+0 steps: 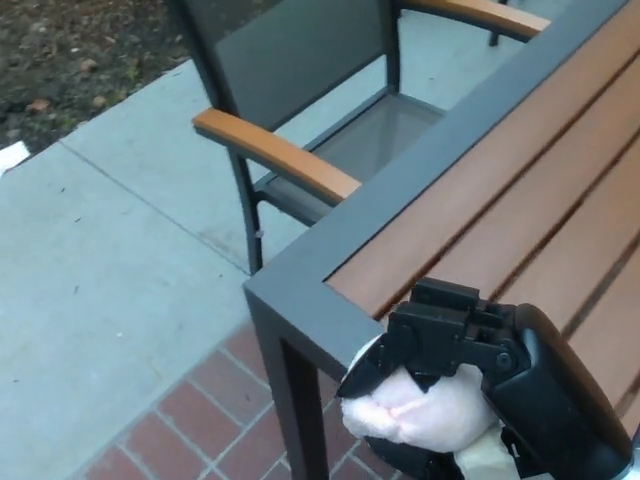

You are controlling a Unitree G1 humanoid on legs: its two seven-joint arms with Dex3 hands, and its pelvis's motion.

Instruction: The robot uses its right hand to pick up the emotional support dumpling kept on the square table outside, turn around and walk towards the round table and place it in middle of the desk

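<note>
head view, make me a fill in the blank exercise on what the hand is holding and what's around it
1. The right hand has its fingers shut on a soft ____ dumpling.
2. The square table has a dark frame and a top of brown ____.
3. Beside the table stands a chair with ____ armrests.
4. Under the table's corner the ground is paved with red ____.

Missing words: white; slats; wooden; bricks
</note>
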